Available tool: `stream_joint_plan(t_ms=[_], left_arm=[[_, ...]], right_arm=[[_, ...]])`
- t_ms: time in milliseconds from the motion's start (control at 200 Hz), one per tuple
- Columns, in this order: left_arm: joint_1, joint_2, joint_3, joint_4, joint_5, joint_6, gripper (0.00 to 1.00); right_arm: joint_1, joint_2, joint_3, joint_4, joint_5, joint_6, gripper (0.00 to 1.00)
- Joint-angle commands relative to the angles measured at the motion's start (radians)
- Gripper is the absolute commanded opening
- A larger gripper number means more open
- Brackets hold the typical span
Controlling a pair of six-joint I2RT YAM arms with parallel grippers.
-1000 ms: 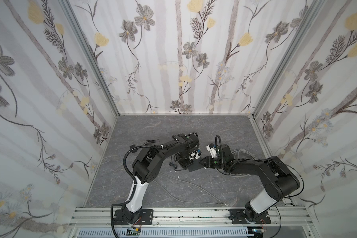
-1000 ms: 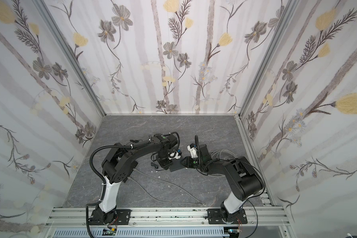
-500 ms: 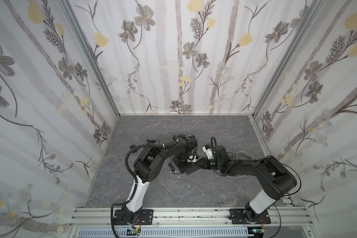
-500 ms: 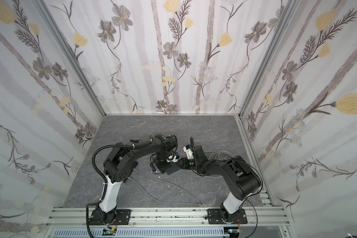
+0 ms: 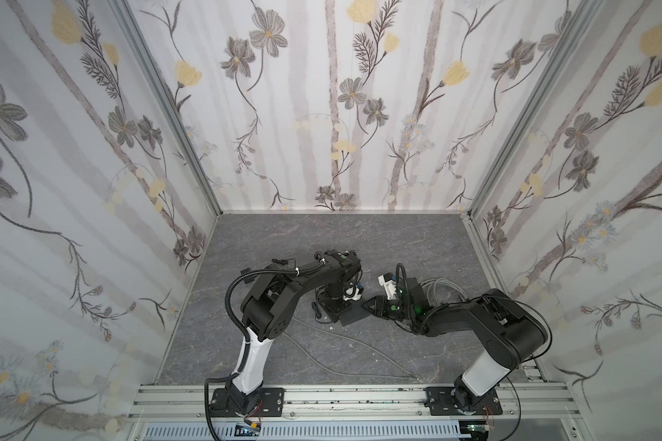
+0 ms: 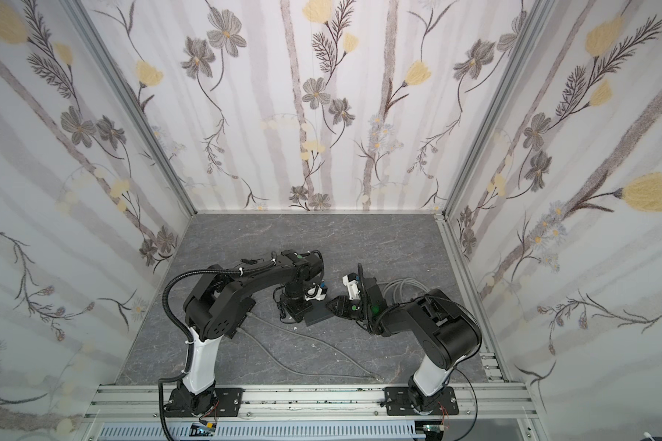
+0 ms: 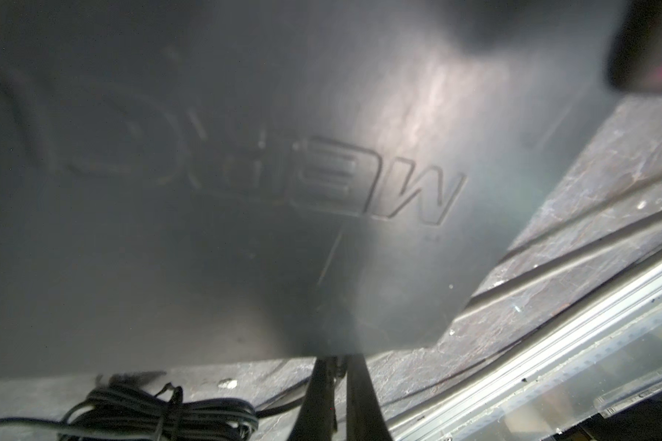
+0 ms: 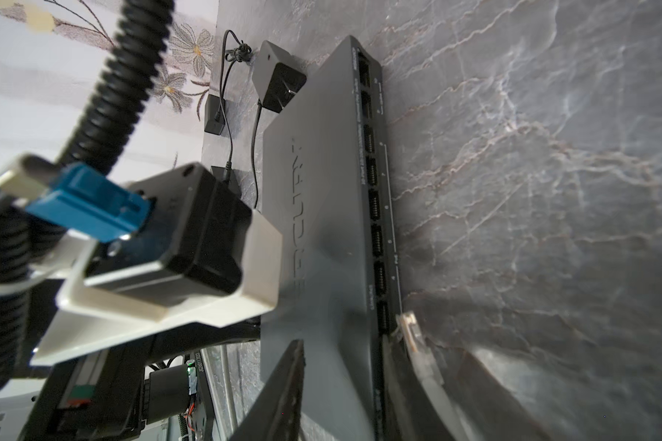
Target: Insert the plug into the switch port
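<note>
Our right gripper [image 5: 366,305] has edged forward; the plug [image 8: 409,330] at its tip meets the switch [image 8: 322,214] ports; whether it's clamped, we cannot tell.

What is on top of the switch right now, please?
Nothing clearly lies on the switch; the left gripper, jaws shut, meets its edge. The left wrist camera overhangs it, hiding part of the top.

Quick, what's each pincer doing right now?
Left pincer: closed, holding nothing visible, tips at the switch.
Right pincer: jaws apart, the plug by one of them; grip cannot be told.
</note>
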Motion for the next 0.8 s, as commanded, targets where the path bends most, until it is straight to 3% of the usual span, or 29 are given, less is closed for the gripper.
stream_joint_plan(t_ms=[0,370,794], left_arm=[[0.002,-0.011,-0.005,0.621,0.112,-0.042,0.00],[0.007,0.000,-0.048,0.746,0.088,-0.089,0.00],[-0.004,-0.006,0.030,0.692,0.126,-0.083,0.00]], right_arm=[[0.022,-0.014,-0.007,0.130,-0.413,0.064,0.34],[0.021,-0.055,-0.083,0.207,-0.372,0.107,0.32],[0.027,-0.035,-0.064,0.072,-0.284,0.031,0.32]])
